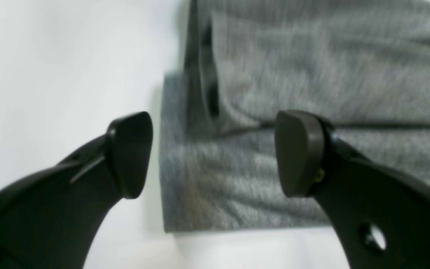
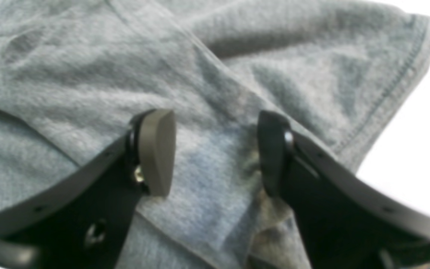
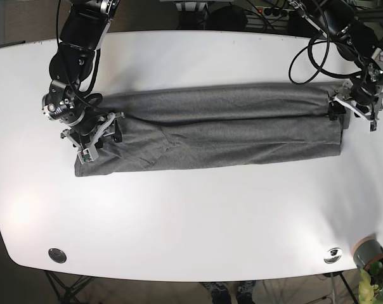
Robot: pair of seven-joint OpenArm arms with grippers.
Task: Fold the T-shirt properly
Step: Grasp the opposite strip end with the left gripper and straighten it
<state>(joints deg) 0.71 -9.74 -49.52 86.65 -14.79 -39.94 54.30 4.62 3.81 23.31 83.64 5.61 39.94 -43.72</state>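
Note:
The grey T-shirt point(image 3: 223, 136) lies as a long folded band across the white table point(image 3: 191, 215). My left gripper point(image 3: 338, 116) hovers at the band's right end. In the left wrist view it point(image 1: 215, 155) is open over the shirt's corner point(image 1: 237, 186), with one fingertip point(image 1: 131, 155) over bare table. My right gripper point(image 3: 99, 140) is at the band's left end. The right wrist view shows it point(image 2: 215, 153) open just above rumpled fabric point(image 2: 207, 179), near a stitched sleeve hem point(image 2: 398, 86). Neither gripper holds cloth.
Round metal fittings point(image 3: 57, 254) point(image 3: 333, 254) sit near the table's front edge. A potted plant point(image 3: 372, 256) stands past the front right corner. Black cables point(image 3: 312, 50) hang around the arm at the back right.

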